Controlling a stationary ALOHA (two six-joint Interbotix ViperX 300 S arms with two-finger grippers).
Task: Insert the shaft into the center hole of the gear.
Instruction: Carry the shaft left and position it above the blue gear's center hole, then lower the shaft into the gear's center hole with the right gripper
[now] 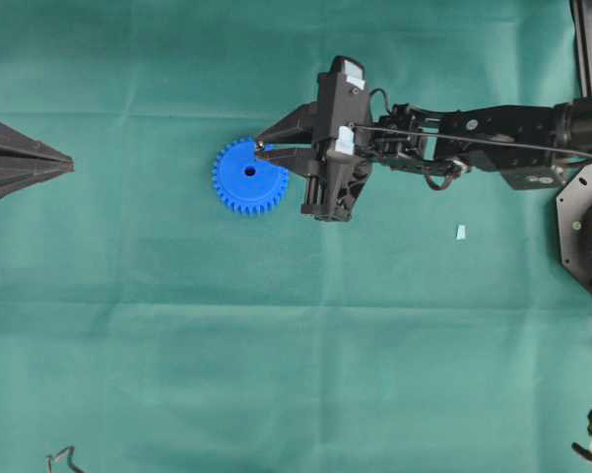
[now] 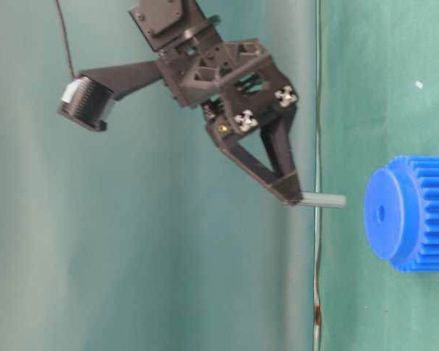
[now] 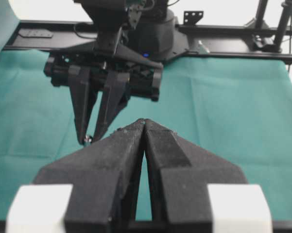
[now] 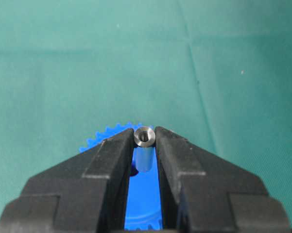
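Overhead view: the right claw (image 1: 259,149) reaches across from the right, tips over the upper right rim of the bright blue toothed plastic gear (image 1: 247,177), which lies flat on the green-covered counter (image 1: 177,345). The gear's small dark center hole (image 1: 249,171) is open to view, and the claw tips sit just up and right of it. The tiny silvery-grey metal shaft (image 1: 260,148) is barely a dot between the tips here.

Right wrist view shows it far better: the shaft (image 4: 145,136) is clamped between the two black fingers (image 4: 114,155), seen end-on as a shiny ring, its body running down toward the blue gear (image 4: 142,194) behind.

Table-level view (turned sideways) gives what the others lack: the shaft (image 2: 322,199) sticks out from the claw's tips (image 2: 290,191) and a clear gap separates its free end from the gear's hub (image 2: 386,213); the center hole (image 2: 380,215) lies slightly off the shaft's line. Not inserted yet.

Left claw (image 1: 67,164) rests at the left edge, well apart from the gear. Left wrist view shows its fingers (image 3: 116,145) pressed together, holding nothing.

A small pale blue scrap (image 1: 461,233) lies on the counter under the right arm.
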